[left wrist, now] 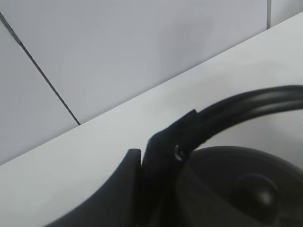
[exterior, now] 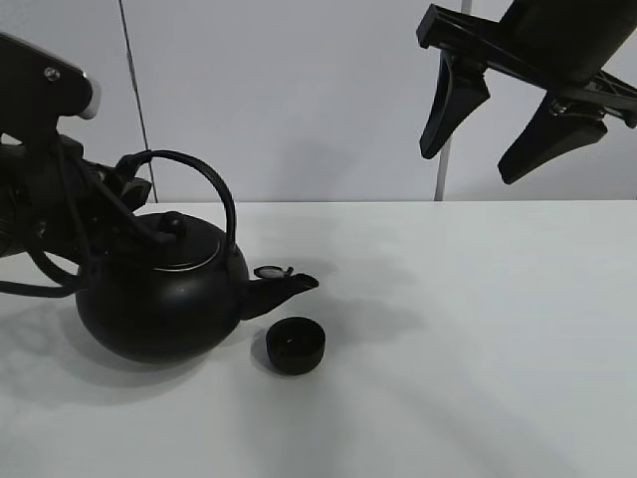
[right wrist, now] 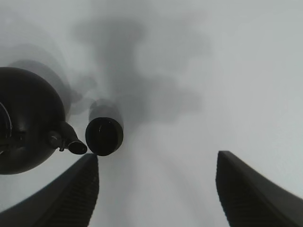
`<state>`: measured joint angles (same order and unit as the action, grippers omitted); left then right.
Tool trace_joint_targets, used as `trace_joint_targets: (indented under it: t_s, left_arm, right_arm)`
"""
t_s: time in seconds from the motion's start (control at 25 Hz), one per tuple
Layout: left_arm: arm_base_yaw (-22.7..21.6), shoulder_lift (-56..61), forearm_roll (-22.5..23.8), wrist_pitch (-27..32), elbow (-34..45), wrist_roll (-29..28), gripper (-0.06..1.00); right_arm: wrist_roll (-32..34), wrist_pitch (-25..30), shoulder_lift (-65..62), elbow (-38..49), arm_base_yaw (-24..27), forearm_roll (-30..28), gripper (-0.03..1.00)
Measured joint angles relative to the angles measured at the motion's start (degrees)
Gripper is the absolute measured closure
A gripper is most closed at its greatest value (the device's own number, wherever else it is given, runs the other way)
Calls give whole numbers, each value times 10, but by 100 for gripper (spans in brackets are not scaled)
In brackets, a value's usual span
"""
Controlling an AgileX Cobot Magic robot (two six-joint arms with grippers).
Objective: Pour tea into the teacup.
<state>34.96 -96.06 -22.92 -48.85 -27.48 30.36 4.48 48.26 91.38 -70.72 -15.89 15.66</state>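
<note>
A big round black kettle [exterior: 159,299] with an arched handle [exterior: 204,179] stands on the white table [exterior: 478,339] at the left, its spout [exterior: 284,289] pointing right. The small matte-black teacup [exterior: 295,345] sits on the table just below and in front of the spout tip. My left gripper [exterior: 134,184] is shut on the handle's left end; the left wrist view shows its finger [left wrist: 156,175] against the handle [left wrist: 246,104]. My right gripper [exterior: 488,129] is open and empty, high above the table at the upper right. The right wrist view shows the kettle [right wrist: 28,118], the teacup [right wrist: 104,136] and my open fingers [right wrist: 71,198].
A pale wall [exterior: 318,90] with vertical seams rises behind the table's far edge. The left arm's cables [exterior: 50,269] hang beside the kettle.
</note>
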Motion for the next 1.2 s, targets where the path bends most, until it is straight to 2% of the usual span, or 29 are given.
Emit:
trace_joint_targets:
  t_s: [0.64,0.92,1.2]
  left_arm:
    - [-9,0,0,-8,0,23,84]
    - [-15,0,-2,-51,19,23,84]
    - [-15,0,-2,-51,29,19,84]
  right_arm:
    - [0,0,0,0,0,0,48]
    - [0,0,0,0,0,0,48]
    - [0,0,0,0,0,0,48]
